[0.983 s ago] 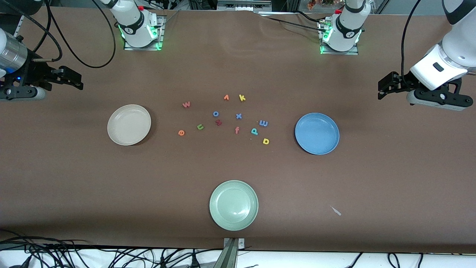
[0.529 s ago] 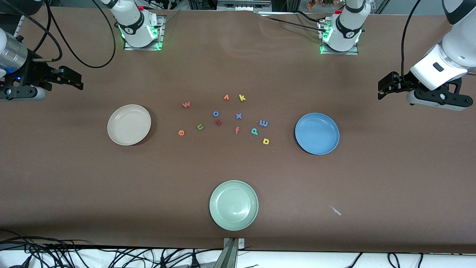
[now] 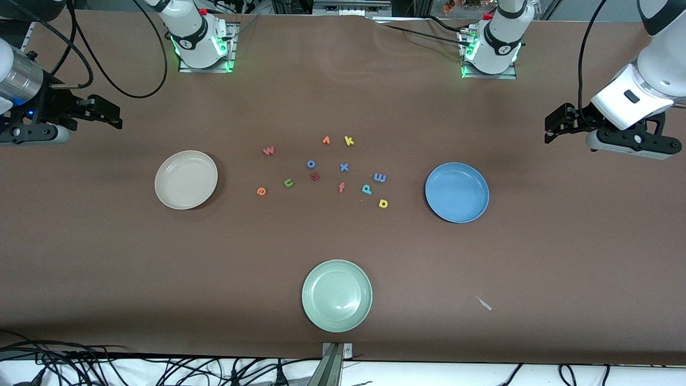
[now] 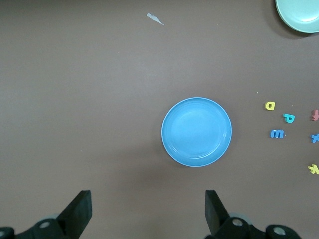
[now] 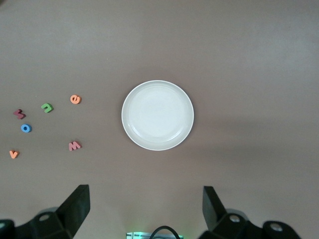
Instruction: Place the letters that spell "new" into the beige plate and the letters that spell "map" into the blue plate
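Both claws hang spread wide and empty, the left claw [image 3: 554,124] over bare brown surface [image 3: 536,257] at about one o'clock from the round mid-blue plate [image 3: 456,192], the right claw [image 3: 104,111] at about eleven o'clock from the round cream-beige plate [image 3: 186,179]. Each arm seems parked by the plate it would serve.

No plate holds a letter yet, so the sorting appears unstarted. All the tiny foam letters lie loose between the two plates. The pinkish-red w [image 3: 268,150], green n [image 3: 289,183] and orange e [image 3: 261,191] sit toward the beige plate, at roughly two to three o'clock from it. The light-blue m [image 3: 379,177], teal p [image 3: 366,188] and yellow a [image 3: 382,203] cluster toward the blue plate, near its nine o'clock.

Distractors sit in the middle: a blue o [image 3: 311,164], blue x [image 3: 344,167], dark red letter [image 3: 315,176], orange-red f [image 3: 341,187], yellow k [image 3: 349,141] and an orange letter [image 3: 326,140]. A pale green plate [image 3: 336,295] rests at six o'clock.
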You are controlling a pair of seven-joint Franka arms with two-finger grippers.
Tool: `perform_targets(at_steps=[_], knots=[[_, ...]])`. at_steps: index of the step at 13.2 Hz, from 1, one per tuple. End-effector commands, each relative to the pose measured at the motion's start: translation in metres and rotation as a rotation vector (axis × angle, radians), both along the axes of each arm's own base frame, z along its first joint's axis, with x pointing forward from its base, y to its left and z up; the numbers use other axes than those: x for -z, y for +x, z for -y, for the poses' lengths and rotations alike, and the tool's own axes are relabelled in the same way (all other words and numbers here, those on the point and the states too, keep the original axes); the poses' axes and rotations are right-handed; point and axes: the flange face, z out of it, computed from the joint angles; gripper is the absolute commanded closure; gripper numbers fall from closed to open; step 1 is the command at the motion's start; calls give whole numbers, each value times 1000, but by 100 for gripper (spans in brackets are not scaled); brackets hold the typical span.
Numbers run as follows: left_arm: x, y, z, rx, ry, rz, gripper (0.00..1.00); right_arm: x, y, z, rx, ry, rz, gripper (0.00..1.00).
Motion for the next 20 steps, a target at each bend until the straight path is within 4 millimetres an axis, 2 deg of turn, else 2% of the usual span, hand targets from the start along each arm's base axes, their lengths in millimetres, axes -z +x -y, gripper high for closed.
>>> perform_targets(at_steps=[1,2,3,5,6,9,12,15,17,20], knots=[[-6,2,2,4,25,-2,0,1,-2,-4,23,23,3,0],[-6,2,2,4,25,-2,0,10,2,-16,-11,14,-17,0],[-5,3,2,4,25,-4,0,26,9,-40,-73,0,-44,0],[-5,3,1,3,25,-4,0,38,18,-46,-86,3,-67,0],[-5,3,1,3,25,-4,0,64,28,-52,-90,15,-109,0],[-6,2,2,4,25,-2,0,101,41,-86,-125,37,-142,0],[-6,2,2,4,25,-2,0,153,55,-114,-89,30,-130,0],[-6,2,3,5,24,-2,0,207,51,-147,-32,24,-72,0],[-6,2,3,5,22,-2,0,243,48,-155,-7,27,-51,0],[-6,2,4,7,22,-4,0,296,38,-177,18,37,-22,0]])
